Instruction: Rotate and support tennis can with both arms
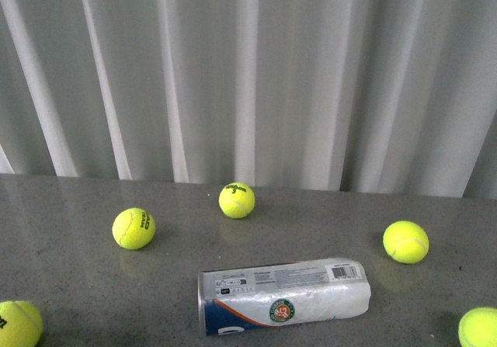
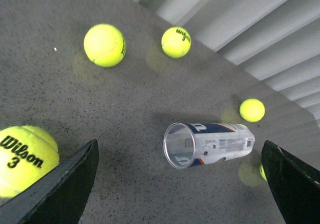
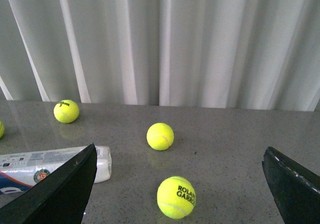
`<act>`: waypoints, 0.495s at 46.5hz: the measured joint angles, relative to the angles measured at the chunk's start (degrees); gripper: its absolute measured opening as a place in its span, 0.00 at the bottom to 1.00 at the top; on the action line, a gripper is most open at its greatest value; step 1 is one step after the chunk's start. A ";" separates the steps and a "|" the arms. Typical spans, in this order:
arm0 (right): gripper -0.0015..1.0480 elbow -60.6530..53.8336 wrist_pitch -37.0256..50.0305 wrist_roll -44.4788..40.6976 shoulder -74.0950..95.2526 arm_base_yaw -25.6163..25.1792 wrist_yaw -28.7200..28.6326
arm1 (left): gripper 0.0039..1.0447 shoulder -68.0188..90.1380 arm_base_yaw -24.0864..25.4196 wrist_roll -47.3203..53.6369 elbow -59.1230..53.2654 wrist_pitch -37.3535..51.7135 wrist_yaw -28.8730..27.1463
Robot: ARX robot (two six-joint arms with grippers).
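The tennis can (image 1: 283,296) lies on its side on the grey table, empty, open end to the left, closed end to the right. It has a blue and white label, an orange stripe and a round emblem. No arm shows in the front view. In the left wrist view the can (image 2: 207,144) lies ahead of my open left gripper (image 2: 180,184), its open mouth turned toward the camera. In the right wrist view most of the can shows, its closed end (image 3: 55,164) beside one finger of my open right gripper (image 3: 180,189). Both grippers are empty and apart from the can.
Several yellow-green tennis balls lie around the can: one (image 1: 133,228) at the left, one (image 1: 237,200) behind, one (image 1: 405,241) at the right, one (image 1: 17,324) at the front left edge, one (image 1: 480,328) at the front right. A white pleated curtain (image 1: 248,75) hangs behind the table.
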 joint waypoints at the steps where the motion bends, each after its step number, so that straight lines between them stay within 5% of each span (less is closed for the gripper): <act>1: 0.93 0.00 0.00 0.00 0.00 0.00 0.00 | 0.94 5.07 -0.22 -0.02 1.97 1.11 1.07; 8: 0.93 0.00 0.00 0.02 -0.02 0.00 0.02 | 0.94 27.21 -2.19 0.92 11.47 8.44 6.47; 23: 0.93 0.00 0.00 0.02 -0.02 0.00 0.00 | 0.94 39.52 -5.86 0.11 17.70 10.60 11.96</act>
